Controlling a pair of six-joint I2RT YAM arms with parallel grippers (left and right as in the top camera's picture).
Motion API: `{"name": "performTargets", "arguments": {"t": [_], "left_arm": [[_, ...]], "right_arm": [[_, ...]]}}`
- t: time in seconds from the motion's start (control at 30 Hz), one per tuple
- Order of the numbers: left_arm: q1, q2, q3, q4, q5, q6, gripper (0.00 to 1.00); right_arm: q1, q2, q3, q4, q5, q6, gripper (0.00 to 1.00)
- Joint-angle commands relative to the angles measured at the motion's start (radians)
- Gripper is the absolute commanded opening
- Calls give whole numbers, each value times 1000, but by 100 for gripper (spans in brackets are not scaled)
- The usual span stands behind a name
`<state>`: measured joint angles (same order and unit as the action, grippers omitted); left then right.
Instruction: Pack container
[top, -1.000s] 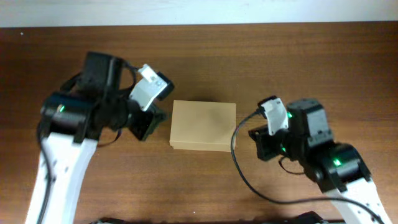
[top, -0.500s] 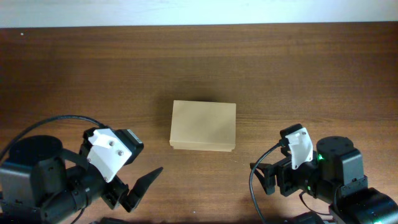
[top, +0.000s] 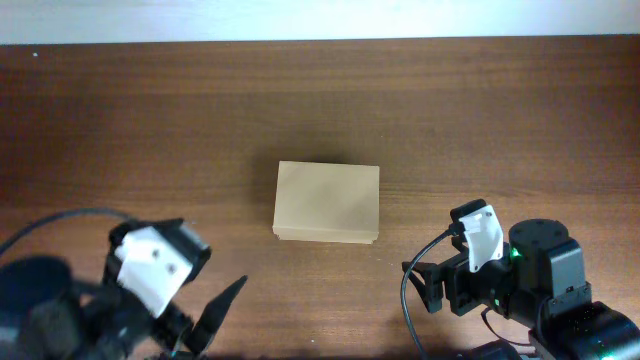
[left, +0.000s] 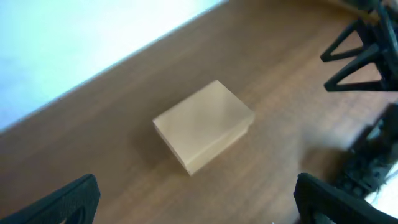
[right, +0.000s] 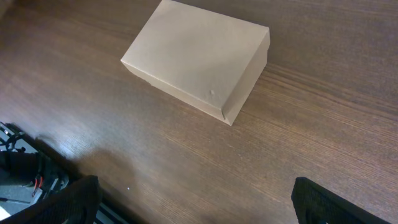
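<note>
The container is a plain tan cardboard box with its lid shut, lying flat in the middle of the wooden table. It also shows in the left wrist view and the right wrist view. My left gripper hovers near the front edge, left of and well short of the box, jaws open and empty. My right gripper sits at the front right, also apart from the box, open with nothing between its fingers.
The brown table ends at a pale wall along the far edge. A black cable loops beside the right arm. From the left wrist view, the right arm's black fingers show at the upper right.
Both arms have drawn back from the box's sides to the front edge and their jaws have opened. The left arm is still shifting slightly; the box has not moved.
</note>
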<state>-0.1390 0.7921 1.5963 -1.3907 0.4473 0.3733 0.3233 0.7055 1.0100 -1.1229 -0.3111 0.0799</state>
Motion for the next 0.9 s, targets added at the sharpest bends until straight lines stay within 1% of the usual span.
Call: {"name": "performTargets", "arguments": {"t": [0.0, 0.03, 0.1, 0.17, 0.3, 0.33, 0.43, 0.53, 0.6, 0.67, 0.73, 0.8, 0.87], "left_arm": [[21, -85, -75, 42, -8, -3, 100], [34, -140, -143, 95, -7, -3, 100], [61, -274, -340, 234, -7, -3, 100], [77, -388, -517, 338, -6, -30, 100], [84, -556, -800, 506, -12, -118, 100], [84, -581, -846, 536, -17, -132, 100], [84, -681, -1026, 653, -53, -229, 100], [82, -768, -1151, 733, -67, -256, 100], [81, -786, -1220, 793, -121, -327, 100], [71, -787, -1278, 846, -216, -425, 100], [62, -787, -1318, 868, -258, -430, 100], [61, -787, -1358, 884, -261, -430, 100], [60, -787, -1417, 941, -259, -430, 100]], "right_arm": [[4, -3, 18, 2, 10, 6, 99], [4, -3, 18, 2, 10, 6, 99], [4, -3, 18, 2, 10, 6, 99], [4, -3, 18, 2, 10, 6, 99], [4, -3, 18, 2, 10, 6, 99], [4, -3, 18, 2, 10, 6, 99], [4, -3, 18, 2, 10, 6, 99], [4, -3, 18, 2, 10, 6, 99], [4, -3, 18, 2, 10, 6, 99], [4, -3, 18, 2, 10, 6, 99], [4, -3, 18, 2, 10, 6, 99], [4, -3, 18, 2, 10, 6, 99], [4, -3, 18, 2, 10, 6, 99]]}}
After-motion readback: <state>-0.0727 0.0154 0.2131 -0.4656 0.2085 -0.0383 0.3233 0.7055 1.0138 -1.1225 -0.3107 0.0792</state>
